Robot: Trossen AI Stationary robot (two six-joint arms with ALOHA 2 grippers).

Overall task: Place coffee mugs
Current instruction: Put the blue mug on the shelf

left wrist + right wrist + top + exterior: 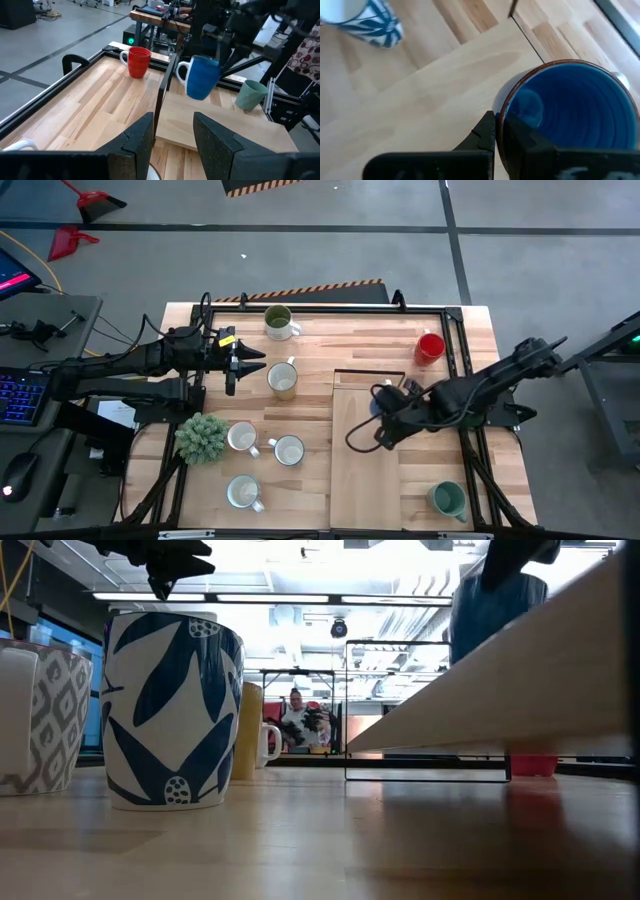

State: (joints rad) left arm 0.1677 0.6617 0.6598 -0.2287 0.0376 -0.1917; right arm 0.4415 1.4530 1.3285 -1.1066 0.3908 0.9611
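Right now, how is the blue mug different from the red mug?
The blue mug hangs in the air, pinched at its rim by the right hand; the red mug stands alone on the table. The blue one is over the raised board; the red one sits near the table's corner. Both have side handles.

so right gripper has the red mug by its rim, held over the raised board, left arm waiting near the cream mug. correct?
Not quite: the mug is blue, not red. The right gripper pinches the blue mug by its rim, above the raised board; the left wrist view shows it. The red mug stands alone near the table's far edge. The left gripper does wait by the cream mug.
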